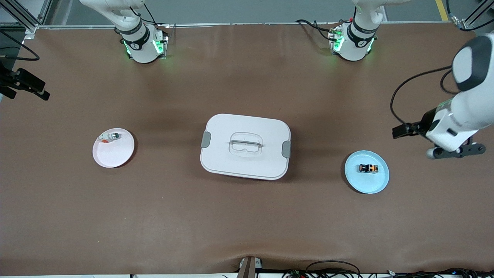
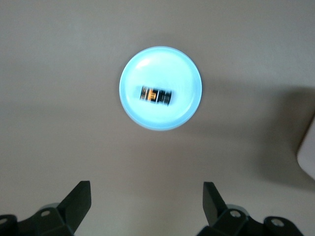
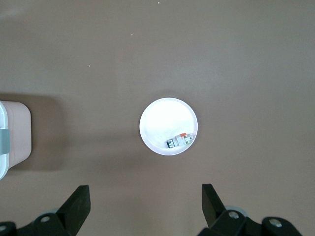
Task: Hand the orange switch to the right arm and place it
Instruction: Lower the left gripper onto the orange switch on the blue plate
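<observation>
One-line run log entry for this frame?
orange switch: on blue plate, untouched | left gripper: open, above plate | right gripper: open, above pink plate | handover: not started

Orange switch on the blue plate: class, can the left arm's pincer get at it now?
Probably yes: the orange switch lies uncovered on the blue plate, and the open left pincer hangs above, nothing between.
</observation>
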`<action>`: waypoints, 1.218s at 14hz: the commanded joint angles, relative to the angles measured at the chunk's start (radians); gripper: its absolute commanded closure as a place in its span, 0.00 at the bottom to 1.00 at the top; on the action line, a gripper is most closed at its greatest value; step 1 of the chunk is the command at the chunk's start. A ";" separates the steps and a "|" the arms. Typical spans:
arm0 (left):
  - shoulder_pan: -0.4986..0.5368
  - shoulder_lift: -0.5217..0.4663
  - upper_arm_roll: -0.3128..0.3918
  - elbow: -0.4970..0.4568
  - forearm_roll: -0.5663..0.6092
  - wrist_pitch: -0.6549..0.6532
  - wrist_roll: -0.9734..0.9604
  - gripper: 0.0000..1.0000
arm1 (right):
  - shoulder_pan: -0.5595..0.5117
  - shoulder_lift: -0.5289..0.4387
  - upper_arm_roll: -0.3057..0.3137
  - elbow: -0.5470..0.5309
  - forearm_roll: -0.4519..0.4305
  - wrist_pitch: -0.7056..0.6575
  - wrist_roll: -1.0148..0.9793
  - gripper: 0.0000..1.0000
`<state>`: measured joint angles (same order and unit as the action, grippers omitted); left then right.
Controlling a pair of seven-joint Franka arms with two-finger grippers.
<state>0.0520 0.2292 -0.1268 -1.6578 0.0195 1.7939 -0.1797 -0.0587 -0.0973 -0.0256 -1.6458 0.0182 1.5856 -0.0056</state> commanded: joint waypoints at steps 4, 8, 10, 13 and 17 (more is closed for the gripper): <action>0.002 0.093 0.001 -0.155 0.036 0.300 0.046 0.00 | -0.032 -0.021 0.013 -0.019 -0.011 0.001 -0.005 0.00; 0.017 0.231 0.003 -0.155 0.048 0.479 0.117 0.00 | -0.029 -0.021 0.015 -0.017 -0.011 0.001 -0.005 0.00; 0.040 0.269 0.001 -0.155 0.051 0.515 0.172 0.00 | -0.027 -0.021 0.018 -0.019 -0.011 0.002 -0.005 0.00; 0.054 0.301 0.001 -0.164 0.050 0.553 0.193 0.00 | -0.027 -0.021 0.019 -0.017 -0.011 0.002 -0.005 0.00; 0.054 0.309 -0.004 -0.195 0.050 0.593 0.195 0.00 | -0.029 -0.021 0.018 -0.019 -0.011 0.001 -0.005 0.00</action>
<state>0.1053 0.5424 -0.1255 -1.8301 0.0559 2.3563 0.0087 -0.0718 -0.0973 -0.0207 -1.6466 0.0173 1.5850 -0.0061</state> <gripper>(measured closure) 0.000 0.000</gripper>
